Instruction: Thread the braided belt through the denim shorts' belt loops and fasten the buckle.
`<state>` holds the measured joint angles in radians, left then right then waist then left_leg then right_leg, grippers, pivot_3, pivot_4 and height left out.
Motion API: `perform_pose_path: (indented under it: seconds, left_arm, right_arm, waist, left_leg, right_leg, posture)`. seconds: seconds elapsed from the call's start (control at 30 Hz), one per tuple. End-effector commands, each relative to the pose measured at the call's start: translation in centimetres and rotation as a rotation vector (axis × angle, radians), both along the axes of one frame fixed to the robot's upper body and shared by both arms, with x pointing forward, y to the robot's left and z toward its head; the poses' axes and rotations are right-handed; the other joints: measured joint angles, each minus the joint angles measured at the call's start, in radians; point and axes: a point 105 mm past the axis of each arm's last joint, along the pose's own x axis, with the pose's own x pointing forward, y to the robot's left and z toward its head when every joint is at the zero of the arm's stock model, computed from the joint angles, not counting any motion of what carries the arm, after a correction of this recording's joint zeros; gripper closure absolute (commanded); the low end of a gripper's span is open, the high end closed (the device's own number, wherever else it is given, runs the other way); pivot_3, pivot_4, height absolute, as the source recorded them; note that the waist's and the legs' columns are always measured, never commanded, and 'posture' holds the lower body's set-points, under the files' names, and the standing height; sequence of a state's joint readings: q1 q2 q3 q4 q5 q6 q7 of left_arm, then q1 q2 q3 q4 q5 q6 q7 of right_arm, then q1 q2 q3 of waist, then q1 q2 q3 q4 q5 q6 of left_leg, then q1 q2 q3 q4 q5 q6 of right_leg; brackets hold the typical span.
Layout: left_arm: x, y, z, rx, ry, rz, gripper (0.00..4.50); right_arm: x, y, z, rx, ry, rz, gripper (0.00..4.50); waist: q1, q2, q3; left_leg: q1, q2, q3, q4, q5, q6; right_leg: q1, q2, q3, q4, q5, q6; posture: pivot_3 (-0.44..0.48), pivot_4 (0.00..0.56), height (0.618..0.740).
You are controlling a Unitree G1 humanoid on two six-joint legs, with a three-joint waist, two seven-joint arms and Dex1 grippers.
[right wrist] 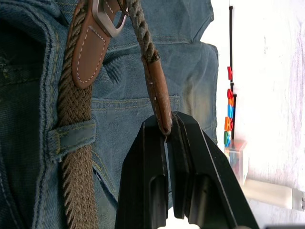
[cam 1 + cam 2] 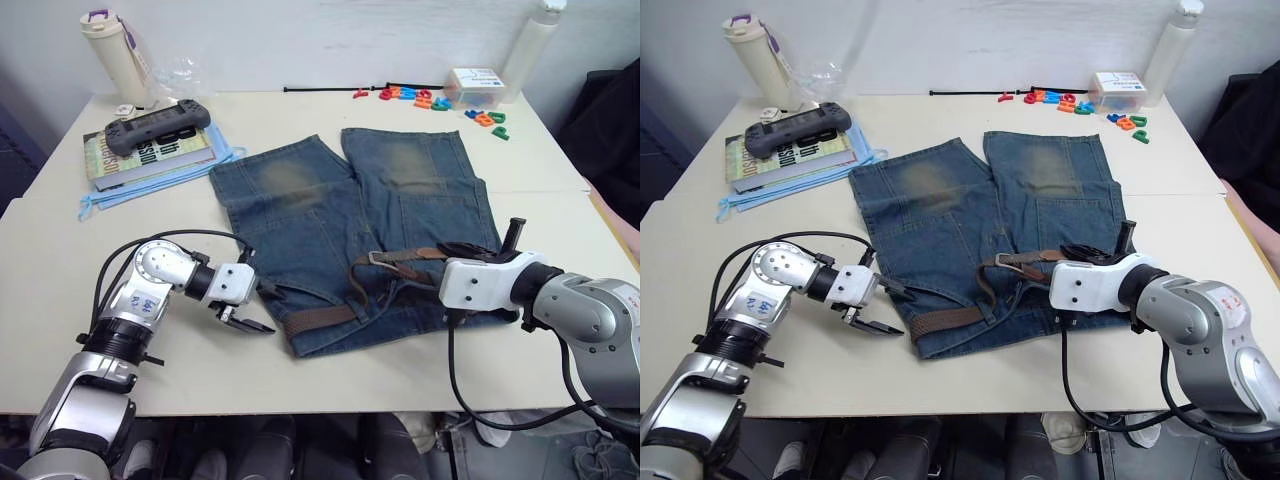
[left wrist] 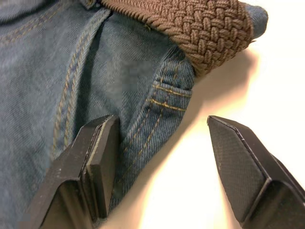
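Lying flat on your table, the denim shorts have their legs pointing away from you and the waistband toward the near edge. The braided belt runs along that waistband; in your right wrist view it passes under one of the belt loops. Its buckle sits near the middle of the waistband, with the tan leather tip of the belt coming through it.

Your right gripper is clamped narrow on that leather tip, the fingers pressed together around it, over the right side of the waistband. Your left gripper is spread wide at the left corner of the waistband, one finger resting on the denim and the other out over bare table, holding nothing; the woven strap emerges from the hem just beyond it.

Farther back on your left lie a stack of books with a black handheld console on top, and a cream bottle behind them. Coloured letters are scattered far right
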<state>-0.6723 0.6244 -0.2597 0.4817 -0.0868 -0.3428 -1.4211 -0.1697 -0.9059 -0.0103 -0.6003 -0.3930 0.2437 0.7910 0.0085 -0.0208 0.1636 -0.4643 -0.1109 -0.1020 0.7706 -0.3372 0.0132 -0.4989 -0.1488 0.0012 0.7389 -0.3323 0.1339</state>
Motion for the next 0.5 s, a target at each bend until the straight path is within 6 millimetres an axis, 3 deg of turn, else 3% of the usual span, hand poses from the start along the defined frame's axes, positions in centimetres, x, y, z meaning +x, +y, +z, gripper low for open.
perform_pose_path:
  seconds: [0.03,0.2,0.3,0.5]
  left_arm:
    - [0.5,-0.2,-1.0,0.03,-0.025,0.021,2.11]
    - [-0.1,1.0,-2.4,0.104,-0.027,-0.022,4.45]
    - [-0.1,2.5,-3.0,0.154,-0.041,-0.021,4.48]
    - [0.9,7.9,-4.5,0.323,-0.098,0.092,4.48]
  right_arm:
    - [-0.2,0.2,1.5,0.008,-0.067,0.004,4.5]
    - [-0.2,0.4,1.6,0.013,-0.067,0.006,4.5]
    - [-0.2,0.4,1.6,0.017,-0.066,0.005,4.5]
    - [0.0,-0.8,1.3,-0.006,-0.055,-0.036,4.5]
  waist:
    - [0.007,0.0,0.0]
    - [0.008,0.0,0.0]
    - [0.003,0.0,0.0]
    - [-0.014,0.0,-0.002]
  left_leg:
    - [0.0,0.0,0.0,0.0,0.0,0.0]
    - [0.001,0.001,0.0,0.0,0.0,0.0]
    - [0.002,0.001,0.001,0.0,0.0,0.0]
    - [0.008,0.002,0.002,-0.001,-0.002,0.003]
  right_leg:
    - [0.0,0.0,0.0,0.0,0.0,0.0]
    - [0.0,0.001,0.0,0.0,0.0,0.0]
    - [0.0,0.001,0.001,0.0,0.0,0.0]
    - [0.004,0.001,0.001,0.003,0.0,0.0]
  posture:
    - [0.0,0.15,0.654]
    - [0.0,0.15,0.654]
    - [0.0,0.15,0.654]
    - [0.0,0.15,0.654]
